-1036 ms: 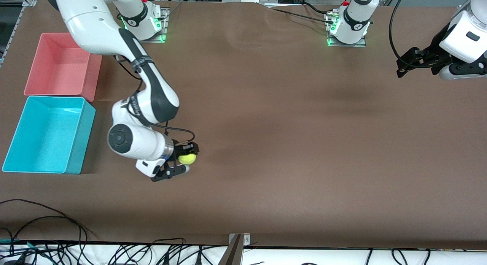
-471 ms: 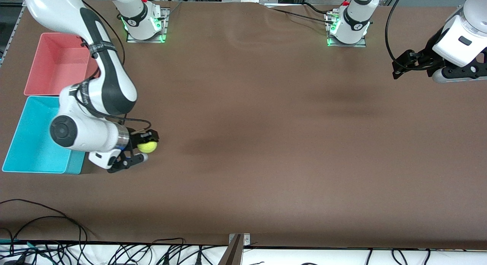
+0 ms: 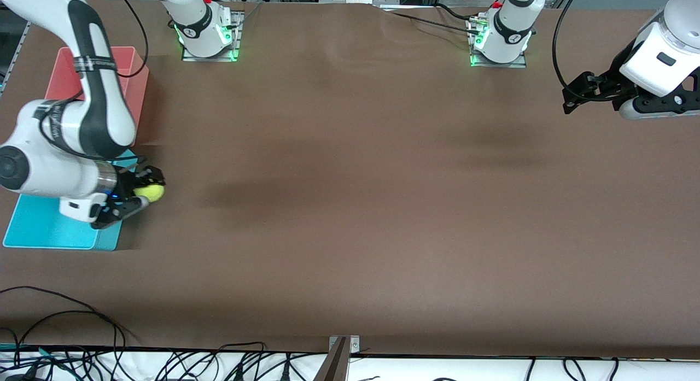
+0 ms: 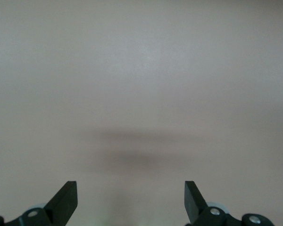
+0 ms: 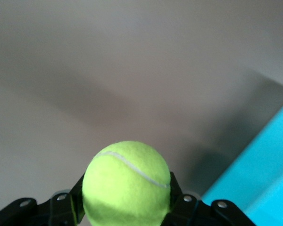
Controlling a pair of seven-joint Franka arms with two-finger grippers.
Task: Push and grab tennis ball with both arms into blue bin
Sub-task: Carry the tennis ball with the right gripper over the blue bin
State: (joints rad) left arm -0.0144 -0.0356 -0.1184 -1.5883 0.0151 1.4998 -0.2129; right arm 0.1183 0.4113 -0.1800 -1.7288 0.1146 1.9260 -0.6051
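My right gripper (image 3: 143,191) is shut on the yellow-green tennis ball (image 3: 149,192) and holds it in the air over bare table, just short of the edge of the blue bin (image 3: 33,228) that faces the table's middle. In the right wrist view the ball (image 5: 127,182) fills the space between the black fingers, with a corner of the blue bin (image 5: 259,179) beside it. The right arm covers much of the bin. My left gripper (image 3: 569,97) is open and empty, waiting high over the left arm's end of the table; its fingertips (image 4: 66,200) show over bare brown table.
A pink bin (image 3: 131,69) stands beside the blue bin, farther from the front camera, partly covered by the right arm. Cables (image 3: 65,315) lie along the table's front edge. The brown table (image 3: 355,195) spreads between the two arms.
My right arm has carried the ball from the table's middle toward the right arm's end, nearly reaching the blue bin's edge. My left gripper has barely shifted.
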